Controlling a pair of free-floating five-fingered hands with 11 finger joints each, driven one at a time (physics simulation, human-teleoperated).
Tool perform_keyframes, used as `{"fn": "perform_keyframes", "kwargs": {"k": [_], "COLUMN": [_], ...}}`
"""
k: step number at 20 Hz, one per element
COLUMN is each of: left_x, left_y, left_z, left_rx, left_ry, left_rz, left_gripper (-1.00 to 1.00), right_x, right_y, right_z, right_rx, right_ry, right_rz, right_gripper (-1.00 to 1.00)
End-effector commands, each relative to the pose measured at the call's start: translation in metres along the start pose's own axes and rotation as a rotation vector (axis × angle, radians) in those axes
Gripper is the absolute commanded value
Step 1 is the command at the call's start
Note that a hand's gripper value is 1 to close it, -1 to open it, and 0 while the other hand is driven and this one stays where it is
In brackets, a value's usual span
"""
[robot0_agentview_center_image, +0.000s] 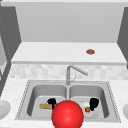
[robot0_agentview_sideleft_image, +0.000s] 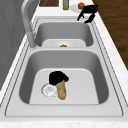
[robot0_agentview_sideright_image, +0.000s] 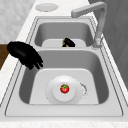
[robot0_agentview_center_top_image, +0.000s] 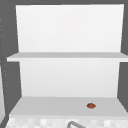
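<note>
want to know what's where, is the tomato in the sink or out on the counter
In the sink: the tomato sits on a white plate on the floor of the right basin, with the right hand hovering above the basin's front edge.

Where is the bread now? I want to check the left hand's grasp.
The bread lies on the left basin's floor beside the drain, with the left hand resting on its far end.

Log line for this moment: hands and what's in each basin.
left hand: on bread, left basin | right hand: open, above right basin | plate with tomato: right basin
</note>
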Motion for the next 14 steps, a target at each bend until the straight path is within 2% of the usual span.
{"fn": "perform_keyframes", "kwargs": {"k": [1, 2, 4, 6, 9, 10, 12, 14], "left_x": [-0.029, -0.036, -0.043, -0.051, -0.062, -0.061, -0.062, -0.062], "left_y": [-0.017, -0.019, -0.013, -0.006, 0.006, 0.01, 0.001, -0.002], "left_z": [0.005, 0.006, 0.01, 0.017, 0.024, 0.023, 0.029, 0.035], "left_rx": [0.048, 0.055, 0.07, 0.084, 0.111, 0.11, 0.129, 0.153], "left_ry": [-0.003, -0.007, -0.023, -0.054, -0.098, -0.107, -0.132, -0.176], "left_rz": [-0.036, -0.021, 0.03, 0.068, 0.162, 0.19, 0.259, 0.289], "left_gripper": [1.0, 1.0, 1.0, 1.0, 1.0, 1.0, 1.0, 1.0], "right_x": [0.0, 0.0, 0.0, 0.0, 0.0, 0.0, 0.0, 0.0], "right_y": [0.0, 0.0, 0.0, 0.0, 0.0, 0.0, 0.0, 0.0], "right_z": [0.0, 0.0, 0.0, 0.0, 0.0, 0.0, 0.0, 0.0], "right_rx": [0.0, 0.0, 0.0, 0.0, 0.0, 0.0, 0.0, 0.0], "right_ry": [0.0, 0.0, 0.0, 0.0, 0.0, 0.0, 0.0, 0.0], "right_rz": [0.0, 0.0, 0.0, 0.0, 0.0, 0.0, 0.0, 0.0], "right_gripper": [0.0, 0.0, 0.0, 0.0, 0.0, 0.0, 0.0, 0.0]}}
